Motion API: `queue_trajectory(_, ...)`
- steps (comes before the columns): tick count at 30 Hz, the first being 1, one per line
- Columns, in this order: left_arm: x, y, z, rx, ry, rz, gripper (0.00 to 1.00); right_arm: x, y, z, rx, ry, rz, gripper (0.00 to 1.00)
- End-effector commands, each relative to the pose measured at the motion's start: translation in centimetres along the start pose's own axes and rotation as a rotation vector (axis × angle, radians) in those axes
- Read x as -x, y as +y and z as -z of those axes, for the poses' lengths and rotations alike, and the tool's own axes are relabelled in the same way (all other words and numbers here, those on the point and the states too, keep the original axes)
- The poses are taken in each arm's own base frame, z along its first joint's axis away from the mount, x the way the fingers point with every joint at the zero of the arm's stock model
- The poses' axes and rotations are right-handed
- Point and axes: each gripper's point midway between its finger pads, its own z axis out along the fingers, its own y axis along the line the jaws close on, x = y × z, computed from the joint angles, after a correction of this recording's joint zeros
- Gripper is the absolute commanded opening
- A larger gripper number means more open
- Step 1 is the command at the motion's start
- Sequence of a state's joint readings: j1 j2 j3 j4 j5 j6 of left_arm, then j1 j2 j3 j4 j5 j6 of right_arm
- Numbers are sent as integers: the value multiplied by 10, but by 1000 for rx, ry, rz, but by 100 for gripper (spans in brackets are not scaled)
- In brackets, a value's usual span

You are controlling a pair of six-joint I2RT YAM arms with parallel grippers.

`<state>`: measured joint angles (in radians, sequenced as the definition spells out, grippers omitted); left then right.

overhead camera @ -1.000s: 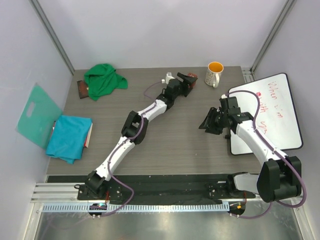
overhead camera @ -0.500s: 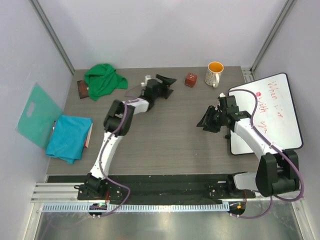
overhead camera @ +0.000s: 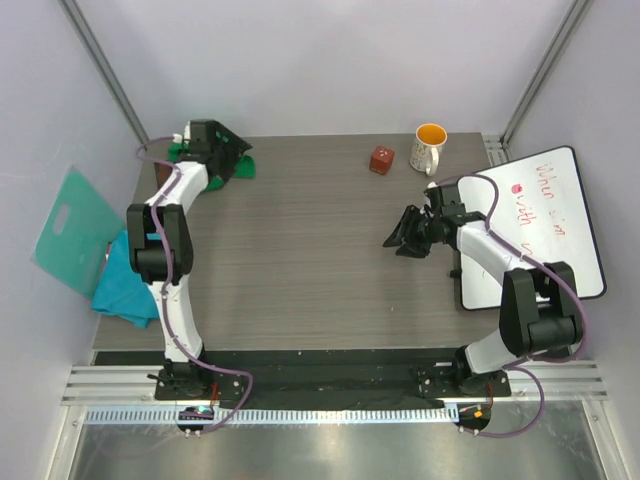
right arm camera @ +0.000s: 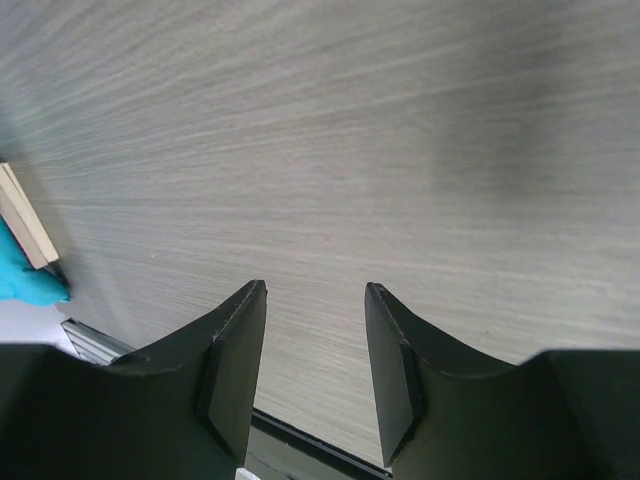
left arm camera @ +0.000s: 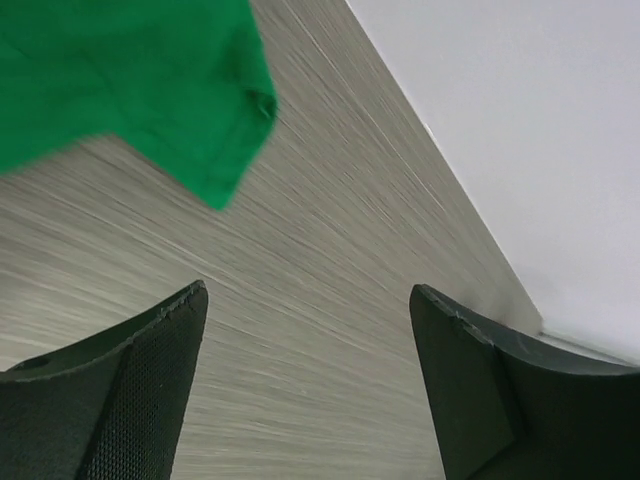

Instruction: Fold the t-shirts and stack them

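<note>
The bright green t-shirt (overhead camera: 240, 168) lies crumpled at the back left of the table, mostly hidden under my left gripper (overhead camera: 238, 150). In the left wrist view the green t-shirt (left arm camera: 130, 80) is ahead of the gripper (left arm camera: 310, 300), whose jaws are wide apart and empty above bare table. The teal-blue t-shirt (overhead camera: 125, 285) lies folded at the left edge, partly behind the left arm; a corner of it shows in the right wrist view (right arm camera: 20, 275). My right gripper (overhead camera: 397, 238) hovers over the table's right middle, open and empty (right arm camera: 315, 300).
A stiff teal board (overhead camera: 68, 230) leans off the left edge. An orange-lined mug (overhead camera: 430, 147) and a small red block (overhead camera: 381, 159) stand at the back right. A whiteboard (overhead camera: 545, 225) lies along the right side. A tan flat edge (right arm camera: 25, 225) lies beside the teal-blue shirt.
My left arm has swung from the back middle to the far back left, and its gripper is now over the green shirt. My right gripper has shifted slightly left, still open.
</note>
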<state>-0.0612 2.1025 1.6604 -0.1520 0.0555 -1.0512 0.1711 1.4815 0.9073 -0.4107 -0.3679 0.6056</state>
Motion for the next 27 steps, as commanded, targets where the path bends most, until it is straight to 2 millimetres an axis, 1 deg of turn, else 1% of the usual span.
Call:
queue_trajectory(1,43,62,24,230,61,-28,82,21,28,-8,75,-12,25,50)
queue_trajectory(2,48,69,24,237,81,-6,82,20,32,-11,83,3,30,50)
queue_trajectory(3,71,70,26,236,57,10,81,24,37,-12,93,2,36,50)
queue_trajectory(4,70,84,22,272,85,14,80,24,38,-17,95,20,33,49)
queue_trajectory(5,86,82,24,267,63,0,80,28,46,-17,107,16,44,50)
queue_trajectory(6,88,91,25,298,66,0,80,30,49,-18,108,21,45,49)
queue_trajectory(7,92,95,24,309,56,0,80,27,47,-22,94,43,49,49)
queue_trajectory(8,99,100,25,313,46,13,80,31,56,-21,99,38,70,49)
queue_trajectory(9,103,101,23,304,38,23,81,27,55,-21,79,61,76,49)
queue_trajectory(10,103,109,18,314,47,35,81,26,55,-23,66,71,85,49)
queue_trajectory(11,108,112,16,311,43,49,81,33,60,-21,59,56,113,49)
queue_trajectory(12,106,111,12,290,69,57,81,28,60,-21,44,76,118,49)
queue_trajectory(13,100,125,1,309,95,69,81,30,62,-20,40,77,124,49)
queue_trajectory(14,105,121,1,309,96,70,81,29,63,-20,35,80,126,49)
queue_trajectory(16,102,126,-10,307,119,59,81,28,63,-19,29,89,122,49)
queue_trajectory(19,100,131,-18,304,123,58,81,27,60,-17,9,93,120,49)
queue_trajectory(21,101,130,-24,287,117,52,81,27,59,-15,0,88,121,49)
queue_trajectory(23,102,124,-27,244,122,50,80,28,59,-13,-11,84,127,49)
queue_trajectory(26,104,117,-27,211,121,57,79,27,57,-11,-20,83,127,49)
queue_trajectory(27,107,110,-23,195,107,55,79,26,55,-13,-26,85,122,49)
